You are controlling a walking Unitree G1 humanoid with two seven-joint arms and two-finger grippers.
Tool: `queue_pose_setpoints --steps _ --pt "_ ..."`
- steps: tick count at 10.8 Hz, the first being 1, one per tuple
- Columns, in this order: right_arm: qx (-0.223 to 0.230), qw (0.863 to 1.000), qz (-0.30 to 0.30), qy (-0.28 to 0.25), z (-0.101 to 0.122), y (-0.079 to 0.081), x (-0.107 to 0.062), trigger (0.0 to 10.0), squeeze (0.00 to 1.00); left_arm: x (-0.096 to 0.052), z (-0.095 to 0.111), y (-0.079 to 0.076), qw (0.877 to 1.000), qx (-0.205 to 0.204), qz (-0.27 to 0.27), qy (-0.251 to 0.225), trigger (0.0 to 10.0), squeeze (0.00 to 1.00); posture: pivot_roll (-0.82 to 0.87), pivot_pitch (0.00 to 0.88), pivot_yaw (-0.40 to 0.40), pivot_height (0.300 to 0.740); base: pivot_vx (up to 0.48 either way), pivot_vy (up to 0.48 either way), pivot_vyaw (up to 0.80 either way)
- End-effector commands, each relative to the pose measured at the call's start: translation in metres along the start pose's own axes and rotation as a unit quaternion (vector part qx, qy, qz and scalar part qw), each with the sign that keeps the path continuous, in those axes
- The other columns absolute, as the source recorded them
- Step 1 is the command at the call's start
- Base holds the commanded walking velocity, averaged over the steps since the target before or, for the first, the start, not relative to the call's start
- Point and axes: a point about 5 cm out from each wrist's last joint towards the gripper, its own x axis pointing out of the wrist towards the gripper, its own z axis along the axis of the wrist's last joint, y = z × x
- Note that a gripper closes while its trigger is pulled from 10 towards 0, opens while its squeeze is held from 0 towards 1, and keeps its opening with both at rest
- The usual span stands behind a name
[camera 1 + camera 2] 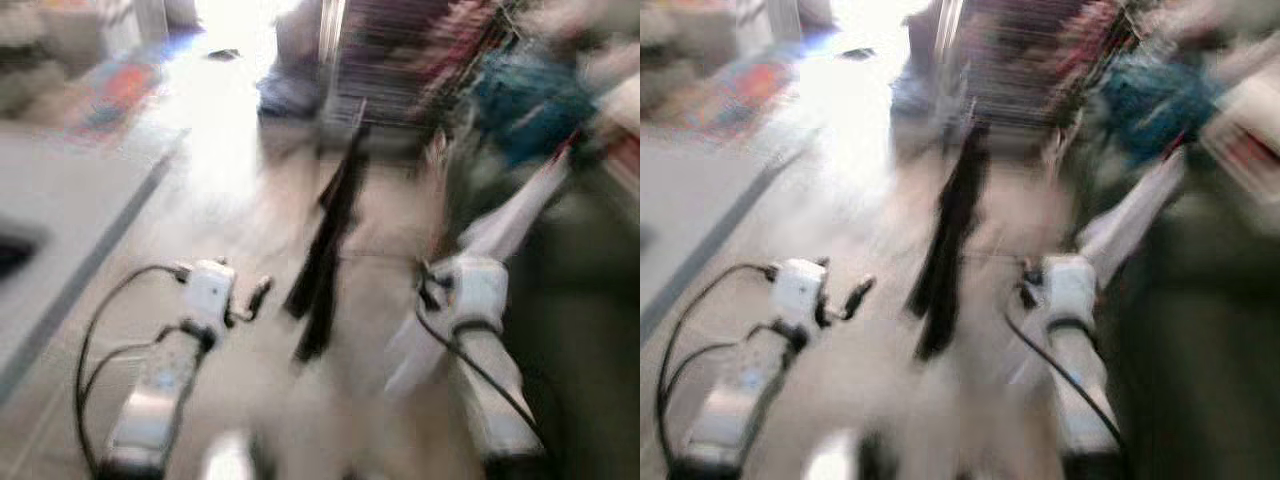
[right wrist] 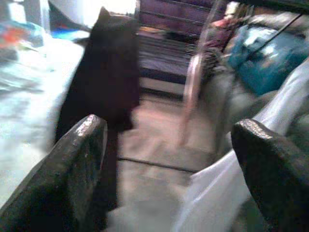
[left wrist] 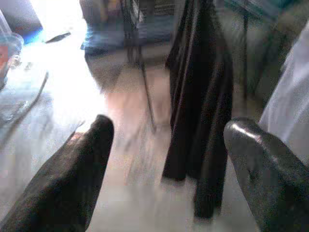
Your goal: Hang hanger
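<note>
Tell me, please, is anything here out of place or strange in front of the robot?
Nothing is clearly damaged or spilled, though the head views are blurred. A black garment hangs low, its end near the floor, and a white garment trails slantwise past the open right gripper. The left gripper is open too.

1. Pale tiled floor (image 1: pixel 250 190), blurred, glare at far end.
2. Grey table top at left, dark edge.
3. Colourful items in clear plastic further back left.
4. Small dark object (image 1: pixel 222 54) on floor in glare, too blurred to identify.
</note>
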Motion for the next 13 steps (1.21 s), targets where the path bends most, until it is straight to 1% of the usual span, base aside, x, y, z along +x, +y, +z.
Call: queue_pose_setpoints --steps 1,2,4,5,7,9,10,11,12,13 --pt "0.0 1.0 -0.013 0.012 -0.007 -0.007 -0.004 10.0 0.0 0.006 0.01 -0.005 1.0 0.008 -0.013 -0.018 10.0 0.0 0.03 0.0 -0.042 0.74 -0.394 0.0 0.0" --pt "0.004 1.0 -0.012 0.005 -0.004 -0.005 -0.002 10.0 0.0 0.009 0.013 -0.007 1.0 0.009 -0.017 -0.022 10.0 0.0 0.01 0.005 -0.044 0.74 -0.337 0.0 0.0" --pt "-0.003 1.0 0.001 -0.006 0.002 -0.003 0.002 10.0 0.0 0.014 0.015 -0.012 0.999 0.002 -0.02 -0.026 10.0 0.0 -0.01 0.031 -0.047 0.74 -0.313 0.0 0.0" --pt "-0.005 1.0 0.004 -0.018 0.009 -0.003 0.01 10.0 0.0 0.016 0.018 -0.015 0.999 0.008 -0.019 -0.033 10.0 0.0 0.0 0.056 -0.052 0.74 0.0 0.0 0.0" --pt "-0.006 1.0 0.008 -0.021 0.012 0.0 0.014 10.0 0.0 0.017 0.02 -0.014 0.999 -0.003 -0.004 -0.037 10.0 0.0 0.0 0.074 -0.059 0.74 0.0 0.0 0.0" --pt "-0.018 0.999 0.028 -0.029 0.014 0.008 0.013 10.0 0.0 0.016 0.021 -0.014 0.999 -0.004 -0.001 -0.039 10.0 0.0 0.01 0.089 -0.066 0.74 0.0 0.0 0.62" --pt "-0.015 0.999 0.028 -0.026 0.013 0.008 0.012 10.0 0.0 0.016 0.021 -0.015 0.999 -0.004 0.004 -0.039 10.0 0.0 0.0 0.098 -0.07 0.74 0.0 0.0 0.8" --pt "-0.014 0.999 0.032 -0.022 0.011 0.008 0.01 10.0 0.0 0.018 0.023 -0.015 0.999 -0.008 0.021 -0.045 10.0 0.0 0.0 0.103 -0.071 0.74 0.0 0.0 0.8" --pt "-0.014 0.999 0.032 -0.022 0.011 0.008 0.01 10.0 0.0 0.018 0.023 -0.015 0.999 -0.009 0.026 -0.045 10.0 0.0 0.0 0.103 -0.071 0.74 0.0 0.0 0.8" --pt "-0.013 0.999 0.033 -0.023 0.011 0.008 0.01 10.0 0.0 0.018 0.024 -0.013 0.998 -0.002 0.045 -0.047 10.0 0.0 0.0 0.105 -0.07 0.74 0.0 0.0 0.8"
